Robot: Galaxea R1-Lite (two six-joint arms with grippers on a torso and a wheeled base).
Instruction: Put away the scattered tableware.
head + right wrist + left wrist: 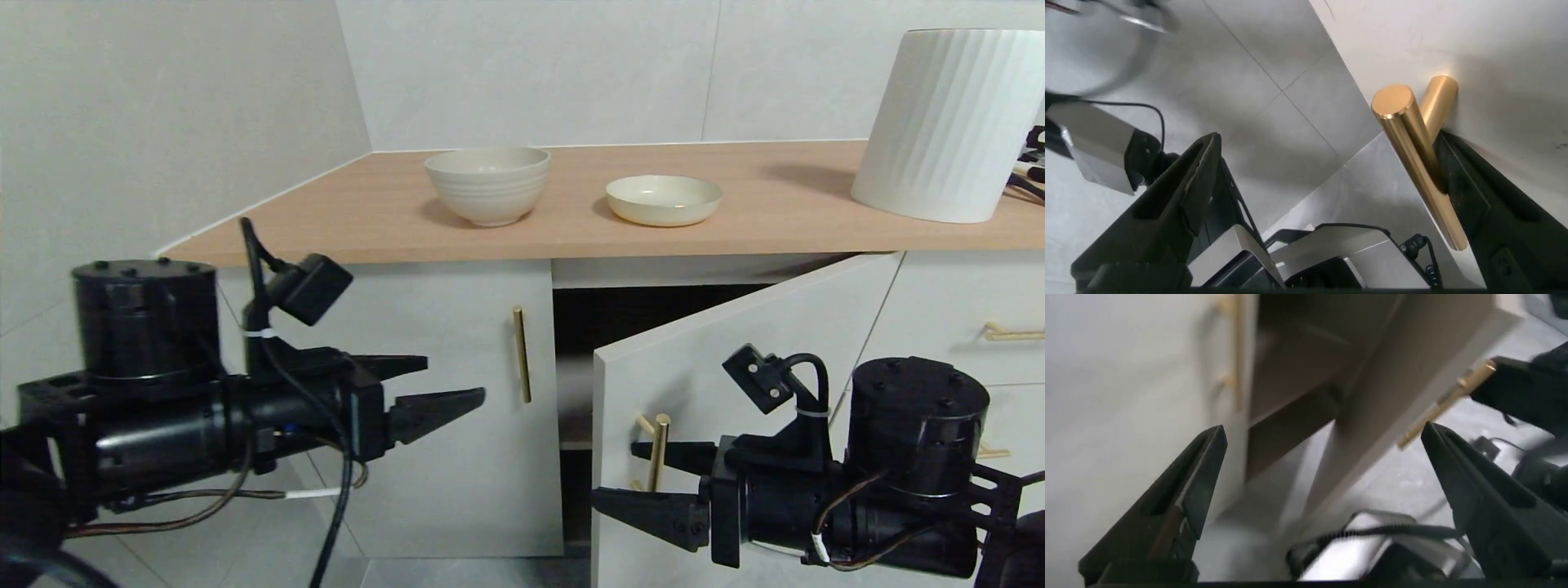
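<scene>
While open, right tool point(614, 472) around handle point(660, 433)

bowl point(487, 184) and dish point(664, 198) on counter point(367, 220) | cabinet door point(735, 351) ajar

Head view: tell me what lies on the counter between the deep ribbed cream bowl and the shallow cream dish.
Nothing: in the head view, only bare wooden countertop separates the deep ribbed cream bowl from the shallow cream dish.

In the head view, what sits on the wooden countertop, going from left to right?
Deep cream bowl → shallow cream dish → tall ribbed white container, all standing apart from each other on the countertop.
</scene>
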